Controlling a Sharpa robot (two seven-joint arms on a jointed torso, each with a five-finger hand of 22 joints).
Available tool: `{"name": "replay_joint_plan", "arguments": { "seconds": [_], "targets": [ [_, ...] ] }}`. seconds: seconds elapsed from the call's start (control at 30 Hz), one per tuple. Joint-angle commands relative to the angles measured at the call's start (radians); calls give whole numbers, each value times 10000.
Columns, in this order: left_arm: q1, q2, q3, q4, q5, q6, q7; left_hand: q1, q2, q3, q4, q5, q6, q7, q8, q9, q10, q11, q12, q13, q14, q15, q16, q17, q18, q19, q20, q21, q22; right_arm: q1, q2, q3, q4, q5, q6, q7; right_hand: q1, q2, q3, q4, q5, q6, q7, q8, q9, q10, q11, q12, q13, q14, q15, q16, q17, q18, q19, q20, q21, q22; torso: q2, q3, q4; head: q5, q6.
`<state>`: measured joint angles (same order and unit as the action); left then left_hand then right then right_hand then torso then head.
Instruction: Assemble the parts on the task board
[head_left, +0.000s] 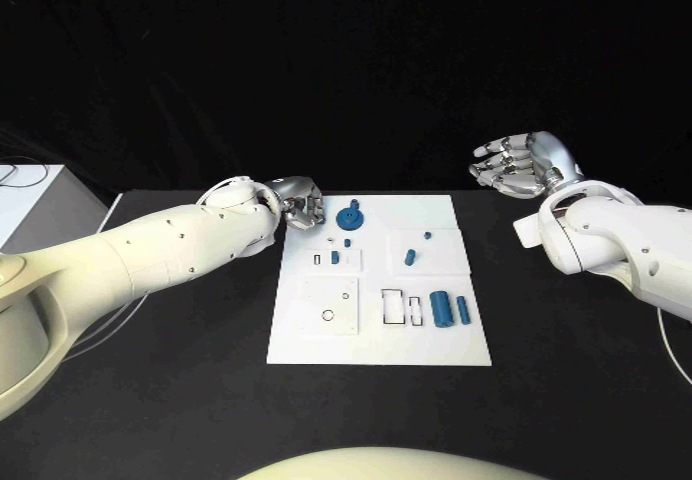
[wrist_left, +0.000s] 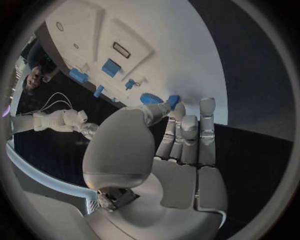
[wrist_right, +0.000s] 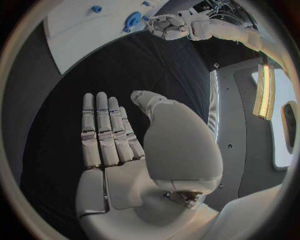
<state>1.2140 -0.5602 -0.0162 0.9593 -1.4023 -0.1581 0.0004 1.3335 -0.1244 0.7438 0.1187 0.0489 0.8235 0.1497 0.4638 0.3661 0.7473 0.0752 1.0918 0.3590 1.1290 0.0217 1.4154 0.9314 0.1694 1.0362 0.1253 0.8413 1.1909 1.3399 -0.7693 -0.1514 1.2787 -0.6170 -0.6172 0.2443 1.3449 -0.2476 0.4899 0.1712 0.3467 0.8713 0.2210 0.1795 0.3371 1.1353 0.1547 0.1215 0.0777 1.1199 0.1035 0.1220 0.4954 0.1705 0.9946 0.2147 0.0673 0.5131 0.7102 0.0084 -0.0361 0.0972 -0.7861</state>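
White rectangular task board (head_left: 378, 330) mid-table, recessed slots in surface. Silver left hand (head_left: 297, 205) at board's far-left corner, fingers curled. Silver right hand (head_left: 522, 165) just right of board, flat, unloaded. Round blue gear part (head_left: 351, 217) on board near left hand; blue cylinders (head_left: 440, 309) beside rectangular slots.

This looks like a robotics lab or test bench rather than a home or shop. A black table (head_left: 173, 400) backed by black darkness carries a white task board (head_left: 378, 345) just beside the left hand (head_left: 300, 207), with outlined slots and small blue parts (head_left: 441, 308) laid out as on a test fixture. Thin white cables (head_left: 18, 172) trail onto a pale box (head_left: 32, 205) well to the left of the left hand.
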Motion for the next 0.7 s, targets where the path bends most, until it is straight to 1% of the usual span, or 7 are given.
{"name": "replay_joint_plan", "arguments": {
  "seconds": [0.03,0.2,0.27,0.4,0.5,0.7],
  "targets": [
    [-21,9,-14,7,29,149,16,-118,-158,-22,-28,3,-56,17,-99,-38,-19,48,-5,8,-42,40,-11,-13,-25,-28,21,-72,-3,-1,0,2,13,-30,129,66,-108,-8,-11,-32,36,57,27,-37,-10,68,-10,-3,-9,62,24,-25,-9,109,-34,18,-15,-9,-4,5,6,0,-4],
    [-21,-3,-14,15,34,134,15,-243,-512,-132,-72,0,-120,40,-237,-136,-9,65,22,19,-45,57,-3,-11,-25,-27,38,-106,-8,-2,3,2,3,-30,129,69,-117,-10,-11,-39,37,57,27,-41,-11,68,-10,-4,-19,61,26,-36,-14,109,-36,20,-16,-37,-3,1,2,7,-9],
    [-21,-11,-14,22,35,127,15,-263,-577,-152,-78,1,-124,41,-261,-155,-5,68,26,21,-44,60,-1,-8,-24,-29,42,-118,-12,-2,4,2,1,-30,130,70,-117,-10,-11,-39,37,57,27,-41,-11,68,-10,-4,-19,61,26,-36,-14,109,-36,20,-16,-37,-1,0,4,4,-8],
    [-21,-23,-13,36,37,112,12,-314,-786,-211,-93,0,-134,53,-344,-224,7,79,36,23,-45,70,4,-7,-24,-20,52,-142,-18,-3,4,2,-5,-30,128,71,-117,-10,-11,-39,37,57,27,-41,-11,68,-10,-4,-19,61,26,-36,-14,109,-36,20,-16,-37,-2,1,3,3,-11],
    [-21,-26,-13,41,38,99,10,-346,-866,-240,-83,0,-135,57,-378,-252,14,86,41,24,-46,76,5,-7,-24,-19,58,-157,-24,-4,5,2,-7,-30,127,72,-117,-10,-11,-39,37,57,27,-41,-11,68,-10,-4,-19,61,26,-36,-14,109,-36,20,-16,-37,-3,1,5,5,-14],
    [-22,-27,-12,39,39,72,6,-355,-889,-250,-79,0,-134,58,-388,-261,17,87,44,25,-41,77,8,0,-26,-9,59,-150,-19,-8,8,2,-11,-30,128,73,-117,-10,-11,-39,37,57,27,-41,-11,68,-10,-4,-19,61,26,-36,-14,109,-36,20,-16,-37,1,3,3,9,-17]
  ]
}}
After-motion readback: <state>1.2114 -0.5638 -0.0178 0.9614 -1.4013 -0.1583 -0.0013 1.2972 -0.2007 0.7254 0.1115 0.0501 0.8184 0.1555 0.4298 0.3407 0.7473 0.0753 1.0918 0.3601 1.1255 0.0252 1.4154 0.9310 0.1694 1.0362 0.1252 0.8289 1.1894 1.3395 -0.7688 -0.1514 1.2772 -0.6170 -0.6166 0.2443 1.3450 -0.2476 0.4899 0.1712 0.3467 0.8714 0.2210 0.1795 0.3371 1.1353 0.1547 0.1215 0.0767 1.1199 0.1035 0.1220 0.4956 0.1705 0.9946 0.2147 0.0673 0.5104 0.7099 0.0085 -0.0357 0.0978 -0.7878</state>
